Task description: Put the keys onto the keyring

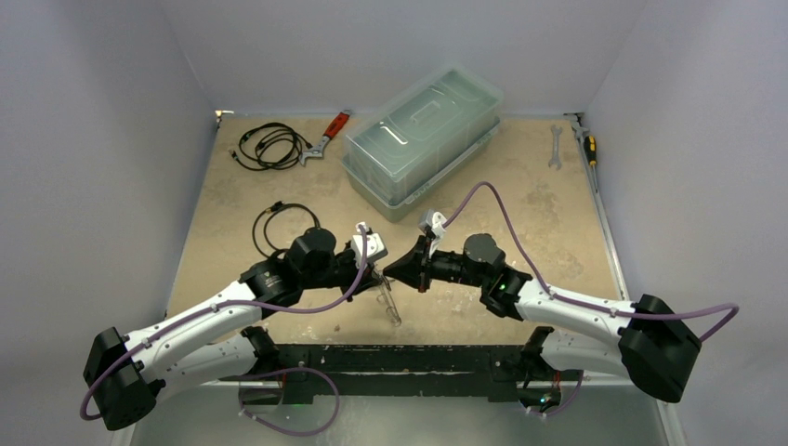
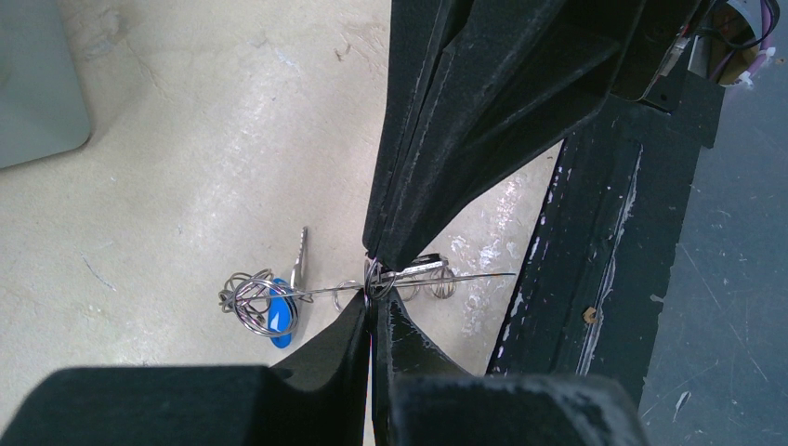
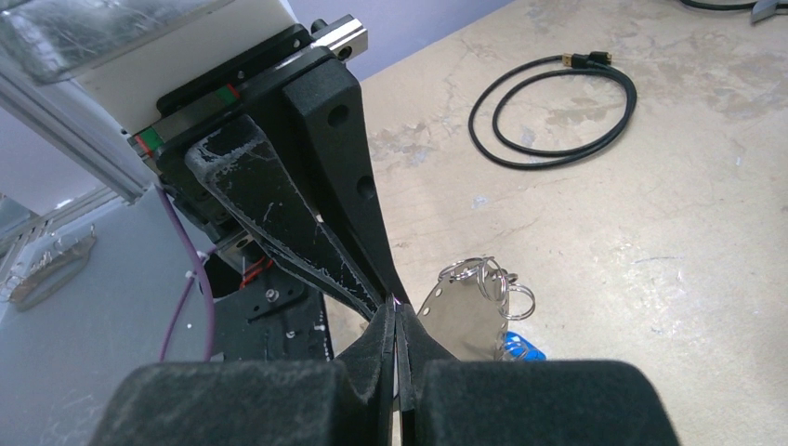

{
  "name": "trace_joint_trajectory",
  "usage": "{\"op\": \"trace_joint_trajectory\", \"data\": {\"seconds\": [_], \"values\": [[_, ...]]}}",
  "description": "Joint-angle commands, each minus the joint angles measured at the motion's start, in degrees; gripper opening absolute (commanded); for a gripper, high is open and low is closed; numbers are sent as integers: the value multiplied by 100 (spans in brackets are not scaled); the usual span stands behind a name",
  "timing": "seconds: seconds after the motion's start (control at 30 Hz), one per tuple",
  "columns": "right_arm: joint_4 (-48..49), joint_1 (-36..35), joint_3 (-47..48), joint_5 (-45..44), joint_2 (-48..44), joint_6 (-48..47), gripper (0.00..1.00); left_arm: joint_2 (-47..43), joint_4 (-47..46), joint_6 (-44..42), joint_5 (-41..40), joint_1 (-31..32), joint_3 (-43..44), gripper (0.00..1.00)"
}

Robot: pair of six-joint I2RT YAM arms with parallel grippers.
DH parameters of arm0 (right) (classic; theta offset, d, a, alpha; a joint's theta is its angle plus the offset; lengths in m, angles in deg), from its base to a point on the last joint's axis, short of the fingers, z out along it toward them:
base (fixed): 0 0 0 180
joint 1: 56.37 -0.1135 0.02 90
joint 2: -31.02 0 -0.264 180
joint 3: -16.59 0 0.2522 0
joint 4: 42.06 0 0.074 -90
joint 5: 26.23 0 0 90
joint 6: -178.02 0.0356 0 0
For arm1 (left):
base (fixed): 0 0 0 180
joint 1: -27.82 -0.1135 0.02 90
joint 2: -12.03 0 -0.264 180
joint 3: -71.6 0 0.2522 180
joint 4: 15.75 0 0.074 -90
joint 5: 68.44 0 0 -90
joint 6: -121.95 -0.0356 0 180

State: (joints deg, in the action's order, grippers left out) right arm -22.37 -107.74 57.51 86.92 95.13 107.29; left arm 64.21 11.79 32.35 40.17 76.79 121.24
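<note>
Keyring (image 2: 483, 276) hangs between two tool tips that meet nose to nose above the bench (image 2: 186, 139). The left tool (image 2: 372, 302) is pressed together on a small split ring at the edge of a flat metal plate. The right tool (image 3: 396, 314) comes in from straight ahead of it and is shut at the same small ring, its tips touching the left tool's.

The blue-tagged key (image 2: 277, 321) dangles just off to one side of the left tool's tips, caught in a tangle of small split rings (image 2: 243, 297) at the plate's edge. I cannot tell whether it is properly threaded onto a ring or only snagged there. The dark-tagged key I cannot pick out.

The step in hand looks like steadying the ring so a key can be worked along it. With both grips at one spot the plate can swing like a pendulum, so I would keep one tool clamped as the anchor and let only the other release and re-grip further along the ring, away from its partner's tips. Moves should be short and slow — the wire is thin and likely to twist or slip out of flat pads. Watch that the tangle does not snag on a fingertip during any slide.
</note>
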Motion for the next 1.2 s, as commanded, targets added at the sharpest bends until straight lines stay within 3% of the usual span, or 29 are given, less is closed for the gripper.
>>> {"op": "trace_joint_trajectory", "data": {"seconds": [0.0, 1.17], "values": [[26, -22, 272, -246, 39, -62, 0, -24, -315, -10, 65, -28, 20, 0], [-250, -24, 176, -457, -57, -125, 0, -68, -315, -14, 47, -20, 16, 0]]}}
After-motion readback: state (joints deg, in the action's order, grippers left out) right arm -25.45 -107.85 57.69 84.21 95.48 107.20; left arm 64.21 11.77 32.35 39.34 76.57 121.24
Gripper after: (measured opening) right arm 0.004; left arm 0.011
